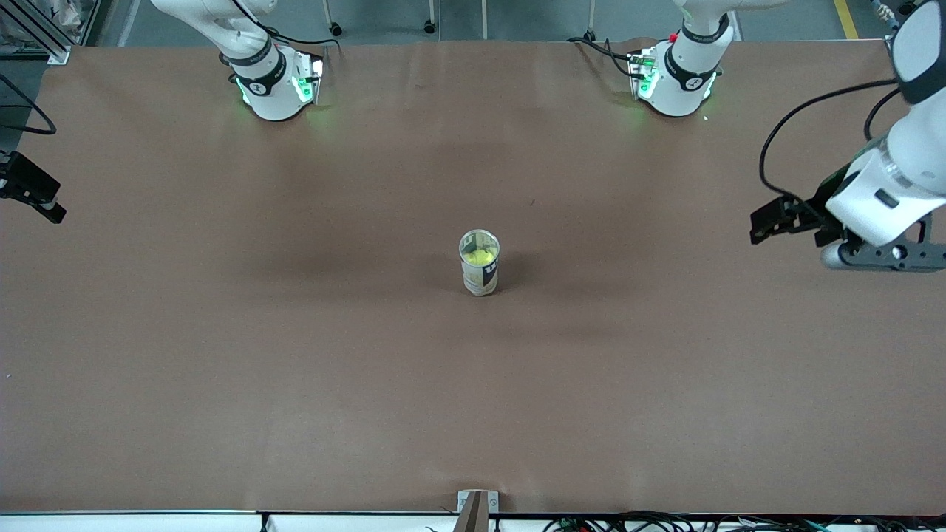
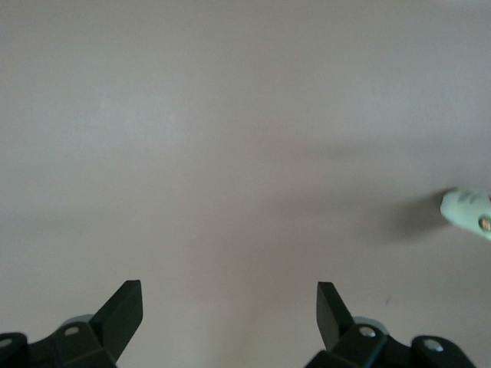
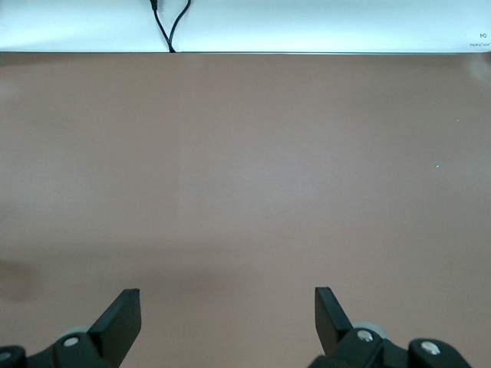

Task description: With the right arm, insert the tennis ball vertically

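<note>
A clear tennis-ball can (image 1: 480, 279) stands upright in the middle of the brown table. A yellow tennis ball (image 1: 480, 256) sits inside it, seen through the open top. The can's edge also shows in the left wrist view (image 2: 468, 213). My right gripper (image 1: 33, 196) is open and empty, over the table's edge at the right arm's end, well away from the can. In the right wrist view it (image 3: 227, 300) is over bare table. My left gripper (image 1: 765, 224) is open and empty over the left arm's end. In the left wrist view it (image 2: 229, 295) is over bare table.
The two arm bases (image 1: 277, 85) (image 1: 676, 77) stand along the table edge farthest from the front camera. A metal bracket (image 1: 477, 510) and cables lie at the nearest edge. The right wrist view shows a table edge with a black cable (image 3: 169, 23).
</note>
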`<state>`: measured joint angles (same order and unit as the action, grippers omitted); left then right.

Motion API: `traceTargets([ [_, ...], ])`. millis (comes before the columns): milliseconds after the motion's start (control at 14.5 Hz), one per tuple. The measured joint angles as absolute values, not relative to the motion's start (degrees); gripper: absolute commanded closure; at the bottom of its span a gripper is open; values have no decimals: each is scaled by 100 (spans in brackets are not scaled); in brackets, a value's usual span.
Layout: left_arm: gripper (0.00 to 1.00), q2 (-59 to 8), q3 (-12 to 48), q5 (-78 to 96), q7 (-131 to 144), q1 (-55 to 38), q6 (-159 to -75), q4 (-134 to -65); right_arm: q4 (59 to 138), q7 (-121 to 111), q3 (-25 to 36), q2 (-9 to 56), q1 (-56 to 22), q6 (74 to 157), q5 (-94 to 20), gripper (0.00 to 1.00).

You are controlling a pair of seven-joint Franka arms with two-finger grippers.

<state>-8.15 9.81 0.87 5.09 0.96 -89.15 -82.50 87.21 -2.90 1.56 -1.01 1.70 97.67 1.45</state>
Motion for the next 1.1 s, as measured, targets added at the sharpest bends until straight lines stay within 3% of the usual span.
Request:
traceTargets([
  [689, 0, 451, 623, 272, 430, -12, -8656, -9191, 8721, -290, 156, -101, 170, 9759, 145, 0],
  [1102, 0, 633, 604, 279, 426, -12, -8480, -9227, 8721, -290, 156, -101, 170, 9759, 145, 0],
])
